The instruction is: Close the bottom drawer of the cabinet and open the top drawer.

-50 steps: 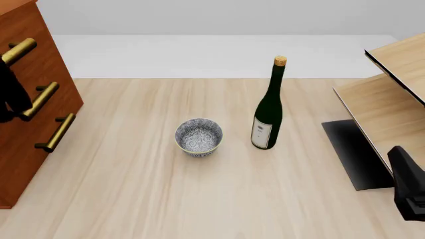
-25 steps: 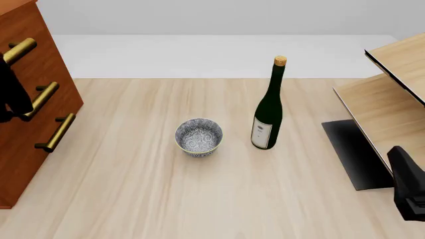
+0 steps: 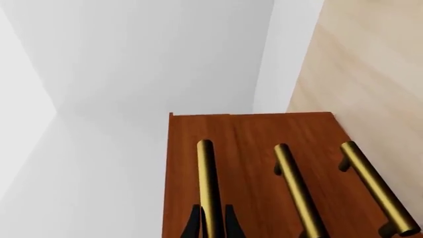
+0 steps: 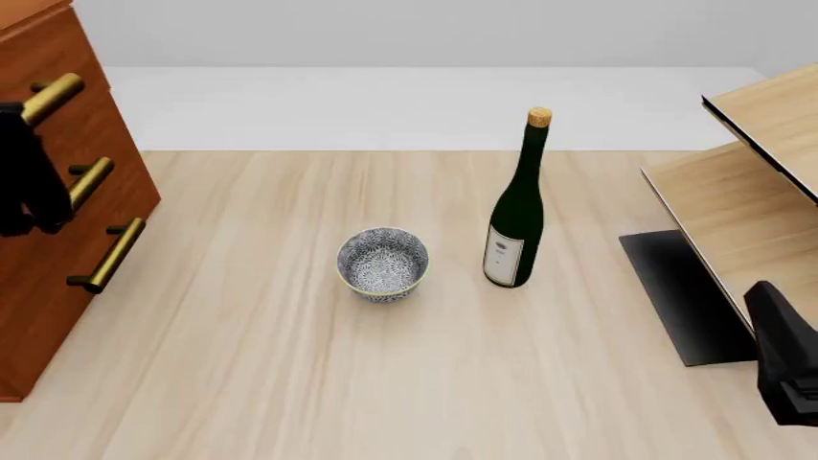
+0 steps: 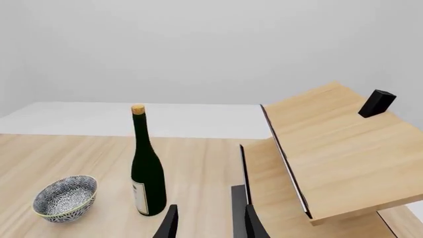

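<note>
Both left gripper (image 3: 211, 225) fingers straddle top drawer (image 3: 198, 163) handle.

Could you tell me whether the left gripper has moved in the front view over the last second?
Yes. The left gripper has shifted slightly to the right, staying by the top drawer handle.

Bowl (image 4: 382, 263) beside bottle (image 4: 515, 209) (corked).
</note>
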Motion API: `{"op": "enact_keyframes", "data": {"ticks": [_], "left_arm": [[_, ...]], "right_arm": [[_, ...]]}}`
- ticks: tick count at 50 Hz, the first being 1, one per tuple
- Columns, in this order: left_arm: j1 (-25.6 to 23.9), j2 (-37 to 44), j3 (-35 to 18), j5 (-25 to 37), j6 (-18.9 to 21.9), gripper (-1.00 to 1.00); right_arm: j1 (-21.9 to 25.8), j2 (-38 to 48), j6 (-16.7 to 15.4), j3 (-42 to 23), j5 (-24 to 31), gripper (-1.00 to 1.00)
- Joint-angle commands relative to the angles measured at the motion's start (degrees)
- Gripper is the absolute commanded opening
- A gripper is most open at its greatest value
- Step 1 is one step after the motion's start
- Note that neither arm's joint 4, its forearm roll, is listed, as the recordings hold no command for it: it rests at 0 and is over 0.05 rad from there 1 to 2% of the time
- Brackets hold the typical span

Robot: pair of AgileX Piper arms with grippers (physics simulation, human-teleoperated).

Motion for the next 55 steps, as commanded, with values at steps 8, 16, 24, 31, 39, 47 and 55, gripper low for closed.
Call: {"op": "enact_keyframes", "data": {"ticks": [8,16,24,31,39,47,55], "left_arm": [[-3.49,-1.21,-0.53,2.5,-0.25,-1.0],[-5.3,0.02,-0.56,1.61,0.1,-1.0],[-8.01,1.63,-1.56,1.35,-0.33,-1.0],[-9.86,2.56,-2.02,0.96,-0.14,-1.0],[-10.92,2.46,-1.89,1.05,0.03,-1.0],[-11.55,2.21,-1.74,1.27,0.11,-1.0],[-11.69,2.34,-1.8,1.36,0.03,-1.0]], "right_arm": [[0.12,-0.19,0.04,0.02,0.12,1.0],[0.14,-0.17,0.17,0.01,0.16,1.0],[0.21,-0.19,0.26,0.01,0.18,1.0],[0.14,-0.19,0.36,0.01,0.19,1.0],[0.05,-0.18,0.49,0.0,0.17,1.0],[0.07,-0.12,0.52,-0.01,0.12,1.0],[0.06,-0.02,0.53,-0.04,-0.05,1.0]]}}
